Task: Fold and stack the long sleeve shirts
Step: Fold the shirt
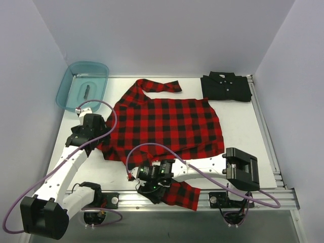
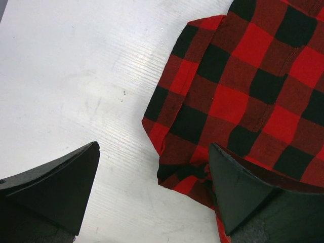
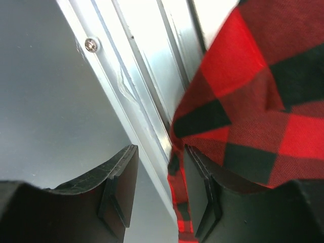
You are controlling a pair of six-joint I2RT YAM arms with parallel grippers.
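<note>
Two shirts: a red-and-black plaid flannel shirt (image 1: 167, 126) and a black shirt (image 1: 226, 87), both on the white bench (image 1: 243, 131).
Black shirt: lies folded into a neat rectangle at the far right corner, well apart from both arms. It looks ready to serve as the base of the stack.
Plaid flannel shirt: spread flat across the middle of the bench. One sleeve is bent over near its far edge, and the near sleeve (image 1: 182, 195) trails over the front of the bench.
Left claw (image 2: 153, 152): spread wide and holding nothing. It hovers over the shirt's left edge, one finger above the plaid and the other above bare bench.
Right claw (image 3: 161, 152): jaws partly apart, straddling the hanging edge of the near sleeve just beside the aluminium rail (image 3: 136, 76). The cloth lies against one pad, and it is hard to tell whether the other pad touches it, so I read this as no grip yet.
Step in hand: likely taking hold of the near sleeve so it can be brought back onto the shirt's body.
Doing it well: get more than the bare hem between the pads, because a thin edge could slip out. Lift clear of the rail before sweeping inward so the cloth does not snag. Lay the sleeve flat and square across the body.
Left side: the spread claw is well placed to pin or pick up the left edge once the sleeve is in.
Teal bin (image 1: 68, 86): sits at the far left corner, away from the work, and has no part in the task.
</note>
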